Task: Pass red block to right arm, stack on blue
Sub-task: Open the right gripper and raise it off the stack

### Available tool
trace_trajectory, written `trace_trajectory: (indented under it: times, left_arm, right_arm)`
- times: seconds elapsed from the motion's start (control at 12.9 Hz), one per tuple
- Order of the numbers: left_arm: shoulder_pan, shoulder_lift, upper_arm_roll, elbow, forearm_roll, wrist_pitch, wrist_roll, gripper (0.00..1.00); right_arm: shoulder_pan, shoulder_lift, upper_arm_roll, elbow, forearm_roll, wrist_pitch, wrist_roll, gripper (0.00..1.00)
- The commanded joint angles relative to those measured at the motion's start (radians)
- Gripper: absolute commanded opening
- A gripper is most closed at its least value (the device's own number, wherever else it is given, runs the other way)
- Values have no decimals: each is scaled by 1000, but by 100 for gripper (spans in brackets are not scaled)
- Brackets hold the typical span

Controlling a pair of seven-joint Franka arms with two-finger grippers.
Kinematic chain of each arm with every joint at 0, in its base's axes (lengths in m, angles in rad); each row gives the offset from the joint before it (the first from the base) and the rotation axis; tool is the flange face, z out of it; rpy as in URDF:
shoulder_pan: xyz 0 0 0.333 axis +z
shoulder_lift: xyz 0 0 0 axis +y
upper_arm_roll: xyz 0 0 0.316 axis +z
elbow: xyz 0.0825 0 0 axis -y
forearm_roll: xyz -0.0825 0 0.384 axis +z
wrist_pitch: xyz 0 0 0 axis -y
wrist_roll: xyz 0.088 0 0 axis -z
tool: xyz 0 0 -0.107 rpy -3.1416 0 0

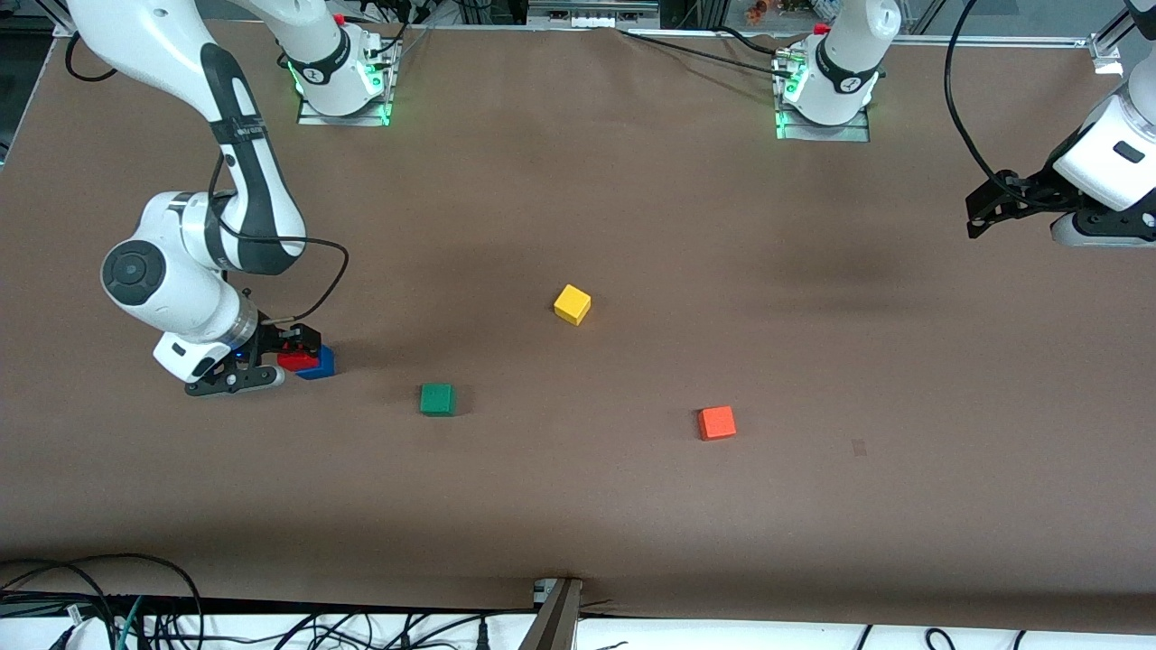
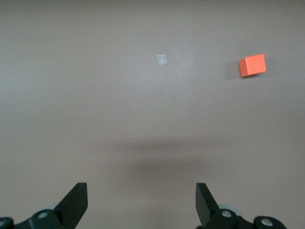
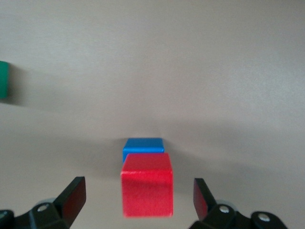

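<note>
The right hand (image 3: 138, 200) stands wide open, gripping nothing, its fingers either side of the red block (image 3: 147, 191), which sits on the blue (image 3: 143, 144) at the right arm's end of the worktop (image 1: 632, 506). The red block looks light, rigid and smooth-faced, best pinched on two flat opposite sides. The left hand (image 2: 142, 202) waits open and empty over the left arm's end.

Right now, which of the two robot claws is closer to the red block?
The right one. The right gripper hangs open around the red block, which sits on the blue cube. The left gripper waits open over the left arm's end of the table.
</note>
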Motion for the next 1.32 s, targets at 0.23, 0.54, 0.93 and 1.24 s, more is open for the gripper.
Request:
trace_trajectory:
  times: [0.23,0.54,0.93,1.24]
  left_arm:
    - [-7,18,1,34,-6,-8,-5,100]
    - [-4,17,1,33,-6,-22,-2,100]
    - [-4,17,1,33,-6,-23,-1,100]
    - [-4,17,1,33,-6,-23,-1,100]
  right_arm:
    - [-7,-22,-36,319,-20,-477,12,100]
    - [-7,-22,-89,526,-19,-774,13,100]
    - [-16,-80,-110,583,-30,-913,59,100]
    - [-204,-216,150,491,-152,-945,173,100]
